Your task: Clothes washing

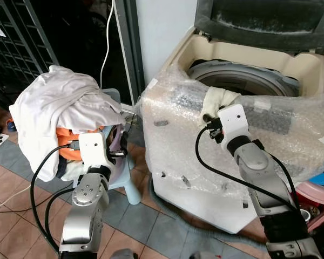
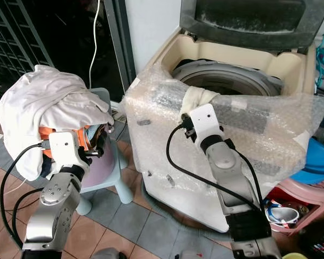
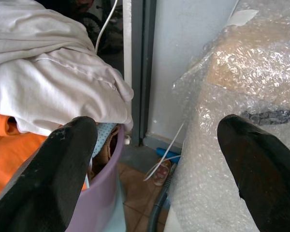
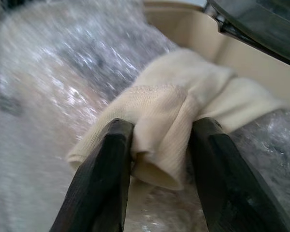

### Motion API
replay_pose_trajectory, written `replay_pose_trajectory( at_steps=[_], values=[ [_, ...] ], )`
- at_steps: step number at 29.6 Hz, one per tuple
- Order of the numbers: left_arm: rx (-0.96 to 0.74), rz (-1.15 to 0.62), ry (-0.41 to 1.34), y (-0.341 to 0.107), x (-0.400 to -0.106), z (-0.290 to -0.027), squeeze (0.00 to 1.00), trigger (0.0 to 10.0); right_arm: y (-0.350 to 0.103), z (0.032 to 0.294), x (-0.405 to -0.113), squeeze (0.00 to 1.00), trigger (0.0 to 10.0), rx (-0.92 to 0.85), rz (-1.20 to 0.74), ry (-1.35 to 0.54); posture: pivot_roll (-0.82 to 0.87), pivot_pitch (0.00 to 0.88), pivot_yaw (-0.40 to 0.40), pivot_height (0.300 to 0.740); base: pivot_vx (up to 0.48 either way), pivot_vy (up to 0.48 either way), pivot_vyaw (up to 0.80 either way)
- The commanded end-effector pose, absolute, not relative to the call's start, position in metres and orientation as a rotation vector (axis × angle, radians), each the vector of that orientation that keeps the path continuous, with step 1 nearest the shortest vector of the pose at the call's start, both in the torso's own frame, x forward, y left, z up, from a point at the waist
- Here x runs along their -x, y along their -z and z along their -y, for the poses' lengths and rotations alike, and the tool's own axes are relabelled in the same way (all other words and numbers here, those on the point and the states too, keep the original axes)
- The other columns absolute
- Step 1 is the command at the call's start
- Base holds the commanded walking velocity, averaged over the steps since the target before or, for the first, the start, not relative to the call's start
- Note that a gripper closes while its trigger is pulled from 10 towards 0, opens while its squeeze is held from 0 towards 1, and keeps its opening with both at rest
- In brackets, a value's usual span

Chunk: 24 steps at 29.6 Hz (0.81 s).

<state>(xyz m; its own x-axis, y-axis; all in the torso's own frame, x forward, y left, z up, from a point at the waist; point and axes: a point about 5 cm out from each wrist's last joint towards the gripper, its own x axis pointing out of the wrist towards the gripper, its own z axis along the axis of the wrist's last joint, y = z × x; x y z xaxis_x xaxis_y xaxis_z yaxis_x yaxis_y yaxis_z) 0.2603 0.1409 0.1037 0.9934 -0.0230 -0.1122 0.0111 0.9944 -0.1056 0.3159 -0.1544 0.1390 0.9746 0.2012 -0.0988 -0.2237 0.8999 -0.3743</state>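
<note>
Draped over the washer's point(image 1: 173, 162) front rim, the cream cloth point(image 4: 183, 96) sits on the bubble wrap point(image 1: 167, 113) that covers the front and top edge, w/ its far end hanging toward the drum point(image 1: 243, 78). Your right gripper point(image 4: 159, 145) has a fold of it pinched btwn both fingers point(image 4: 106, 164), jaws closed down to the cloth's thickness. Washer lid point(image 1: 264, 19) is up, drum open behind the cloth.

Your left gripper point(image 3: 154, 164) is wide open, nothing held; it sits low btwn the washer's left front corner and the purple basket point(image 3: 104, 193), one finger point(image 3: 63, 164) just beside the basket rim. Basket is heaped: white garment point(image 1: 54, 108) on top, spilling over its sides, orange cloth point(image 3: 9, 150) under it. Basket rests on a pale blue stool point(image 1: 127, 186) on the tiled floor point(image 1: 11, 210), left of the washer.

White cable point(image 1: 105, 48) runs up the dark door frame point(image 1: 127, 48) behind the basket. Pink tub point(image 1: 318, 191) at the washer's right side.
</note>
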Motion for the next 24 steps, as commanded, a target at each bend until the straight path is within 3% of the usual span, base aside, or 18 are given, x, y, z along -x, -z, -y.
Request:
replay_pose_trajectory(
  at_steps=[1,8,13,14,15,16,17,24],
  values=[
    [0.09,-0.118,0.007,-0.104,-0.261,-0.143,0.0,10.0,-0.147,0.159,-0.327,0.0,0.0,0.44,-0.044,-0.171,-0.04,0.006,0.065,0.74,0.0,0.0,0.0],
    [0.086,-0.114,0.0,-0.105,-0.262,-0.143,0.0,10.0,-0.207,0.194,-0.366,0.0,0.0,0.464,0.149,0.08,-0.04,0.002,0.062,0.74,0.0,0.0,0.0],
    [0.086,-0.11,-0.012,-0.105,-0.261,-0.145,0.0,10.0,-0.241,0.209,-0.371,0.0,0.0,0.449,0.275,0.168,-0.04,0.002,0.062,0.74,0.0,0.0,0.0],
    [0.086,-0.107,-0.014,-0.105,-0.261,-0.145,0.0,10.0,-0.243,0.208,-0.37,0.0,8.4,0.458,0.294,0.153,-0.04,0.002,0.062,0.74,0.0,0.0,0.0],
    [0.082,-0.105,-0.022,-0.106,-0.261,-0.145,0.0,10.0,-0.242,0.207,-0.369,0.0,10.0,0.46,0.296,0.138,-0.03,0.004,0.057,0.74,0.0,0.0,0.0],
    [0.074,-0.107,-0.035,-0.106,-0.262,-0.146,0.0,10.0,-0.239,0.204,-0.367,0.0,10.0,0.446,0.296,0.109,-0.03,0.005,0.058,0.74,0.0,0.0,0.0],
    [0.062,-0.106,-0.045,-0.107,-0.263,-0.146,0.0,10.0,-0.232,0.199,-0.362,1.0,10.0,0.405,0.294,0.065,-0.03,0.009,0.061,0.74,0.0,0.0,0.0],
    [0.059,-0.044,-0.031,-0.122,-0.272,-0.149,0.0,10.0,-0.197,0.175,-0.327,1.0,10.0,0.275,0.259,-0.063,-0.03,0.011,0.061,0.74,0.0,0.128,0.0]
  ],
)
